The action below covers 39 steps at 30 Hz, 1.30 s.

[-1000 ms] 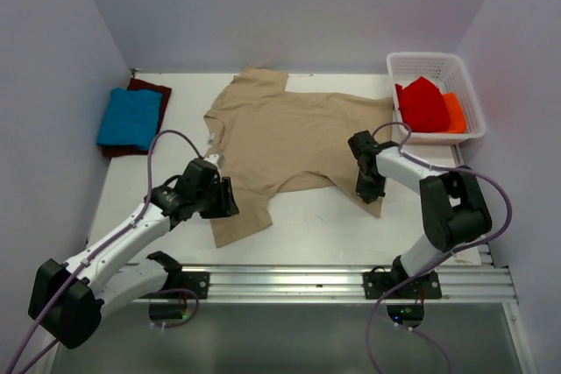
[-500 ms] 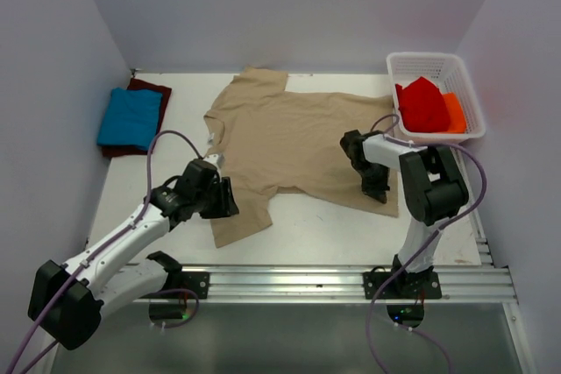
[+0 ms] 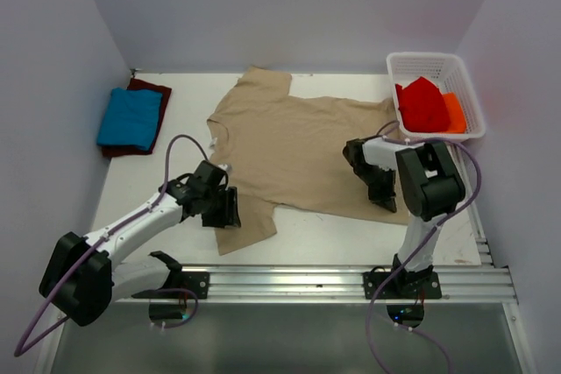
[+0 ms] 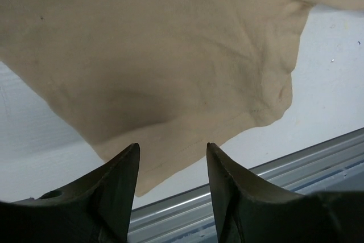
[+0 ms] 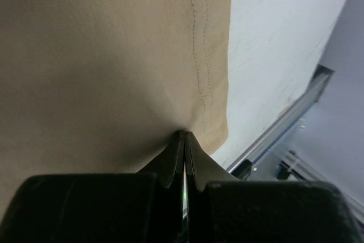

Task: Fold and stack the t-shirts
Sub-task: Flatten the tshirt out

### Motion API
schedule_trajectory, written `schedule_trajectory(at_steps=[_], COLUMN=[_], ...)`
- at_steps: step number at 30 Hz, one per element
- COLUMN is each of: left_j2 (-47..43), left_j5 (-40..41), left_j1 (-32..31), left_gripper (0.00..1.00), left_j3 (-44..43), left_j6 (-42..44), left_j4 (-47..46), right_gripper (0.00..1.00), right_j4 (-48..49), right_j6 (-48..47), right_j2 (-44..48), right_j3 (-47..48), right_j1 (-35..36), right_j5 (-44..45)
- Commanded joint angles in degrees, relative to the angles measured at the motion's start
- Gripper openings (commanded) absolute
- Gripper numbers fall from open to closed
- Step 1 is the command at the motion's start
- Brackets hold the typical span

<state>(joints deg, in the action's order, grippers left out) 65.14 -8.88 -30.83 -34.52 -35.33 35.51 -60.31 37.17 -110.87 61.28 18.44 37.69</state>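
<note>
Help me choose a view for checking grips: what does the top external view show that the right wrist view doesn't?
Only top external: the folded bright blue shirt lying on the dark maroon shirt, the white plastic slotted basket holding red cloth, and the left gripper by the near sleeve. Only right wrist: the double stitch line along the hem, and the jaws shut on the cloth beside it. Both: the tan short-sleeved t-shirt, the right gripper and the white table.
</note>
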Motion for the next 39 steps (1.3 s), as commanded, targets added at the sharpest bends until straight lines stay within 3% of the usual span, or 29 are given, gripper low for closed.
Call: schedule_trajectory(at_steps=[1,4,7,9,17,23,32,39], left_j2=[-1.2,-3.8,-5.9,-5.3,-0.5,2.4,9.9,16.9], left_j5=[-0.9,0.1,0.1,-1.8,-1.6,3.4,16.9,13.4], left_j1=[-0.1,-0.4,-0.6,-0.9,-8.0,-13.9,-14.7,-11.7], left_gripper=[0.55,0.57,0.59,0.59,0.59,0.58,0.6,0.59], left_j3=[-3.8,-6.8,-7.9,-7.3,-3.3,-3.8,-6.2,-3.9], left_j6=[1.2,-0.3,-2.6,-4.0,-13.6,-19.4,-19.2,-15.5], left_j4=[4.0,9.2,13.8,16.5,18.7,18.5,15.1,7.9], right_gripper=[0.0,0.0,0.1,0.22,0.38,0.4,0.41,0.4], right_j4=[10.5,15.3,15.6,14.8,16.5,18.0,18.0,17.1], right_j6=[-0.9,-4.1,-5.8,-6.9,-8.9,-9.6,-9.8,-10.0], right_j2=[9.2,18.3,23.1,25.9,33.9,39.2,43.5,46.2], right_j3=[-2.4,-2.9,-0.9,0.6,-1.2,-3.1,-6.2,-6.4], right_j1=[0.0,1.0,1.2,1.3,1.3,1.3,1.3,1.3], right_j5=[-9.2,-14.7,-17.2,-18.8,-22.0,-25.1,-27.9,-27.5])
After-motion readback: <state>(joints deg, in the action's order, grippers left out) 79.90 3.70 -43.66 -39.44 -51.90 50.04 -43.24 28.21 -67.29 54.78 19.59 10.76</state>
